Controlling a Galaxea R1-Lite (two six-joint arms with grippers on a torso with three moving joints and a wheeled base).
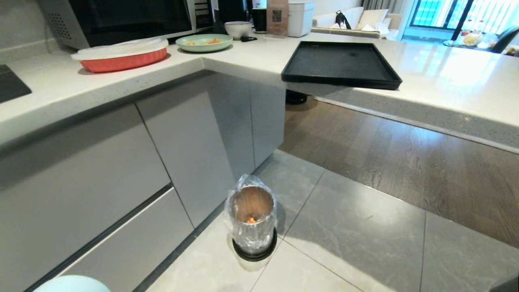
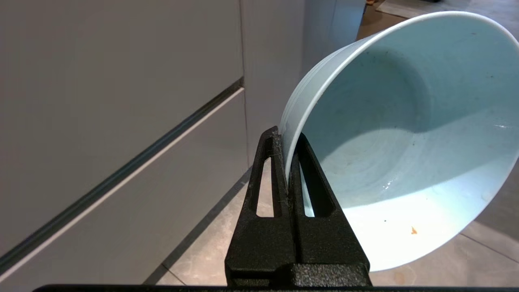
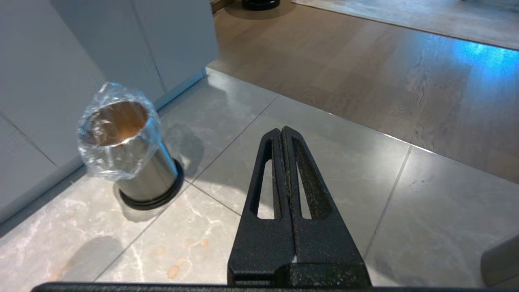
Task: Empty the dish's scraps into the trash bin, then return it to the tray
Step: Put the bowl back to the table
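Note:
My left gripper point(image 2: 286, 136) is shut on the rim of the dish point(image 2: 405, 138), a pale blue bowl tipped on its side, its inside bare except for one tiny orange speck. A sliver of the dish point(image 1: 73, 284) shows at the head view's lower left edge. The trash bin point(image 1: 252, 221), a steel cylinder lined with clear plastic on a black ring, stands on the floor tiles by the cabinet, with orange scraps point(image 1: 251, 220) at its bottom. In the right wrist view the trash bin point(image 3: 125, 158) stands off to one side of my right gripper point(image 3: 282, 130), which is shut and empty above the tiles. The black tray point(image 1: 340, 65) lies empty on the counter, overhanging the edge.
Grey cabinet fronts point(image 1: 121, 162) run along the left. The counter also holds a red baking dish with a white lid point(image 1: 121, 54), a green plate with orange pieces point(image 1: 204, 42) and a greyish bowl point(image 1: 238, 29). Wooden flooring point(image 1: 405, 150) begins beyond the tiles.

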